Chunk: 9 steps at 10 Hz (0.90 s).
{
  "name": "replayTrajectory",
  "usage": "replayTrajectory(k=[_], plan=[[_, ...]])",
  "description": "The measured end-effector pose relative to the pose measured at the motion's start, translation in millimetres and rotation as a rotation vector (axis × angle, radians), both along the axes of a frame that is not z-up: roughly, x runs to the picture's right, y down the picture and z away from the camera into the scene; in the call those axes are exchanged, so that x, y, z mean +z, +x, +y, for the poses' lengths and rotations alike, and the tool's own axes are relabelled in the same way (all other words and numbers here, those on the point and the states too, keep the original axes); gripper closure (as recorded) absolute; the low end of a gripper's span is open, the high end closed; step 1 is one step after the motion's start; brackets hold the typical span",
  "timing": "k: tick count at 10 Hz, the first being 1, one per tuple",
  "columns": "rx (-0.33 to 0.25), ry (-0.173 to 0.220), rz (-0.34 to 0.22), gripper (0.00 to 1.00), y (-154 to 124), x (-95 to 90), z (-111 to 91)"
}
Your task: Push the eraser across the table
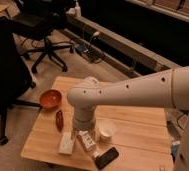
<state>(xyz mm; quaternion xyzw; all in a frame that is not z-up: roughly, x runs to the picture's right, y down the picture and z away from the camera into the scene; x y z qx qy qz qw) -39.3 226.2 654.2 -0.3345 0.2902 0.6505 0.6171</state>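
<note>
The eraser (106,157) is a flat black slab lying near the front edge of the light-wood slatted table (138,131). My white arm reaches in from the right, bends over the table's middle and points down. The gripper (83,131) hangs at its end well above the table, over a white printed box (87,140). It is open, holds nothing, and is mostly hidden by the wrist. It stands up and to the left of the eraser, apart from it.
A pale white block (66,143) lies left of the box, and a white cup (107,130) stands right of it. A dark red oblong thing (59,120) and a red bowl (50,98) are at the table's left. Black office chairs (45,30) stand on the floor to the left.
</note>
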Motion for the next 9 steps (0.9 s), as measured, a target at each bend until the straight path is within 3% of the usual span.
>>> replayTrajectory(k=[2,3,5,8,9], plan=[[-0.004,-0.063,0.028,0.40,13.3,-4.3,20.0],[-0.010,-0.104,0.044,0.47,18.7,-6.6,28.3],[-0.011,-0.226,0.082,0.70,28.7,-9.9,44.0],[-0.005,-0.283,0.079,1.00,34.2,7.1,47.4],[-0.007,-0.290,0.079,1.00,38.8,9.2,51.7]])
